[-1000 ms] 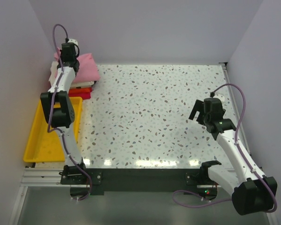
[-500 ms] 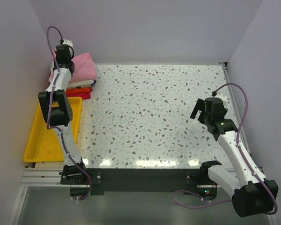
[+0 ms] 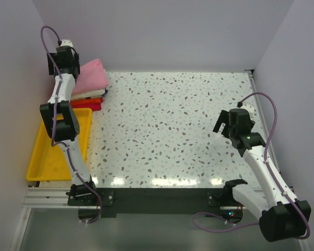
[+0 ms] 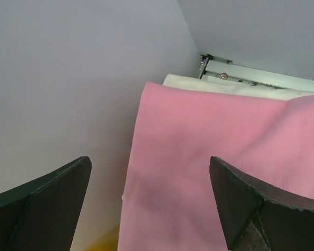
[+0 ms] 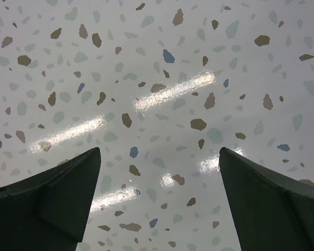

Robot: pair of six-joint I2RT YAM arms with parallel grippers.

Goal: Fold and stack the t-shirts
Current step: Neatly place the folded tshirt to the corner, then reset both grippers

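Note:
A folded light pink t-shirt [image 3: 92, 77] tops a stack in the far left corner, over a cream-white t-shirt [image 3: 87, 93], an orange one [image 3: 92, 100] and a red one [image 3: 90, 105]. My left gripper [image 3: 66, 64] hovers at the stack's far left end, open and holding nothing. In the left wrist view its fingers [image 4: 52, 188] stand wide apart above the pink t-shirt [image 4: 209, 172], and the cream-white t-shirt [image 4: 225, 86] peeks out behind. My right gripper [image 3: 221, 125] hangs open over bare table at the right, nothing between its tips [image 5: 159, 151].
A yellow tray [image 3: 42, 157] lies along the left edge, just in front of the stack. The left wall [image 4: 68, 78] is close beside the left gripper. The speckled table [image 3: 172, 120] spreads between the arms.
The left gripper has opened and drawn back to the far left, off the pink t-shirt, which now lies flat on the stack. The right arm has barely moved.

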